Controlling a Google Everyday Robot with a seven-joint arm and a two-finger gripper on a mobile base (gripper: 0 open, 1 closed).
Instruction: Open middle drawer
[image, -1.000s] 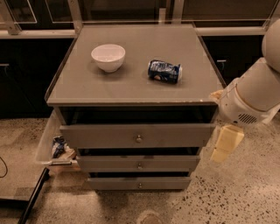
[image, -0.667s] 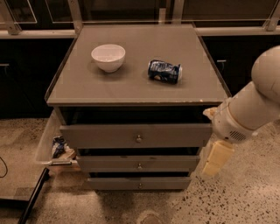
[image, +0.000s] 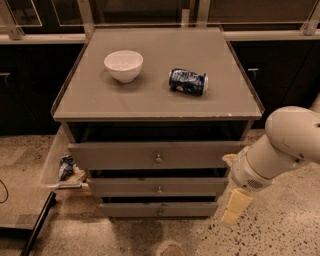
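Observation:
The grey cabinet (image: 157, 95) has three drawer fronts stacked one above another. The middle drawer (image: 125, 186) is the medium-height front, with a small round metal knob (image: 159, 190) at its centre. Its front lies behind the front above and slightly forward of the one below. My gripper (image: 235, 206) hangs at the end of the white arm (image: 280, 147), just off the cabinet's lower right corner. It is level with the middle and bottom drawers, right of the knob and apart from it.
A white bowl (image: 123, 65) and a blue can lying on its side (image: 187, 81) sit on the cabinet top. A clear side bin (image: 59, 167) with small packets hangs on the left. Dark cabinets stand behind. The floor is speckled.
The arm has swung down and left, bringing my gripper lower beside the cabinet's right corner. The drawers have not moved.

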